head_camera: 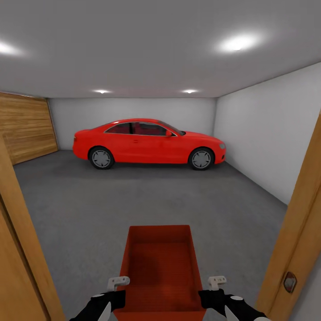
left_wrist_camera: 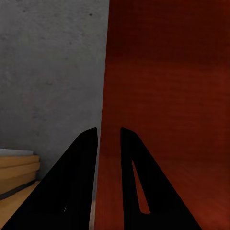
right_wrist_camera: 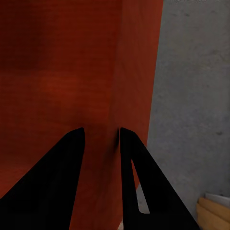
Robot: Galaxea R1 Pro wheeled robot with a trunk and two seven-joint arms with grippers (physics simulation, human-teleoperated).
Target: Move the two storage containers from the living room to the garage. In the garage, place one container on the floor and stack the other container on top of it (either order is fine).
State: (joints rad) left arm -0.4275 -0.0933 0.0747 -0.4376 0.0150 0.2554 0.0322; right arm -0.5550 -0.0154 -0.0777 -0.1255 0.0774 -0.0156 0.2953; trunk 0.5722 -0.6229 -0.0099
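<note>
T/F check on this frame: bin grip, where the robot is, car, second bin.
1. Both grippers, left and right, clamp side walls of one orange-red bin. True.
2. The robot is deep inside the garage. False: wooden door frame flanks the head view; it looks in from the doorway.
3. The red car stands side-on at the far wall. True.
4. A second bin sits on the concrete floor. False: the floor in view bears just the car.
</note>
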